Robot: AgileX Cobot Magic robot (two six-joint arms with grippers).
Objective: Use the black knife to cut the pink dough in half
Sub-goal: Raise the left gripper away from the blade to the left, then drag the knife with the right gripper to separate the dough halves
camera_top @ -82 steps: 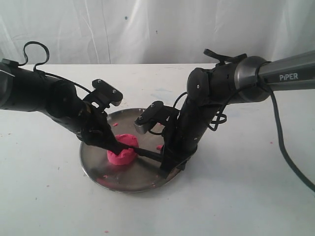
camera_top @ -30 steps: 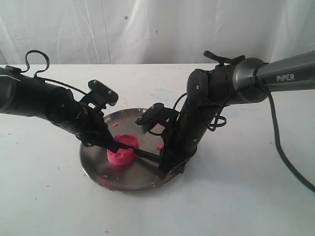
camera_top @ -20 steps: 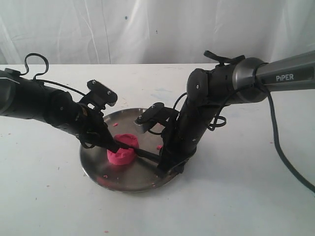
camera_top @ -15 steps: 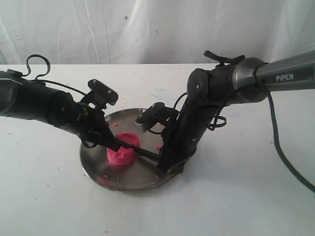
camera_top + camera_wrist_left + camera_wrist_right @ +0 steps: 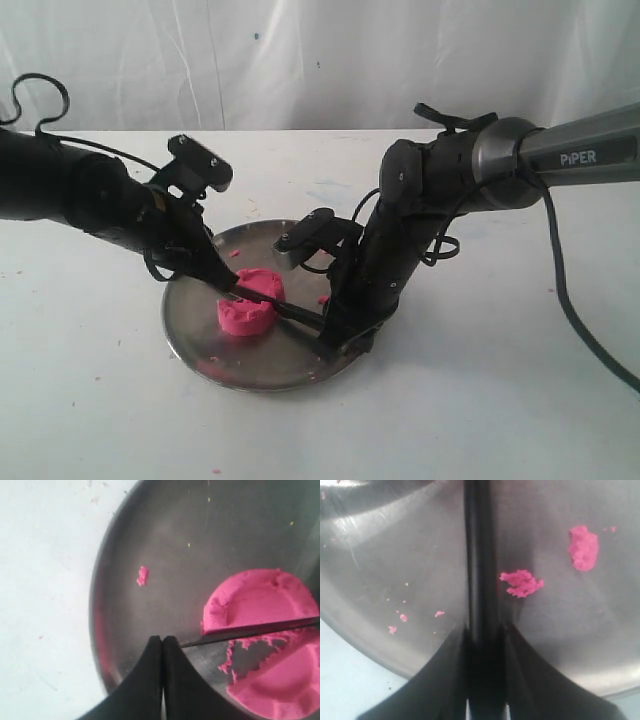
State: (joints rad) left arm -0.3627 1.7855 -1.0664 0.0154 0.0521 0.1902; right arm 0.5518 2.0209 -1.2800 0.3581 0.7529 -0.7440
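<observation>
left arm lifted | black knife (image 5: 296, 314) gripped by right end effector (image 5: 482, 650) | left end effector (image 5: 162, 652) clenched | white table (image 5: 500, 400)

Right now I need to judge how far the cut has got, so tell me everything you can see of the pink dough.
The pink dough is bright pink, soft and clay-like, a thick round puck with a dished top. It lies on the steel plate. The black knife lies in a slit across it, with a smooth-faced half on one side and a half with a ragged, torn edge on the other. Bare plate shows through part of the gap; whether the halves are fully apart cannot be told. Small pink crumbs lie nearby on the plate.
</observation>
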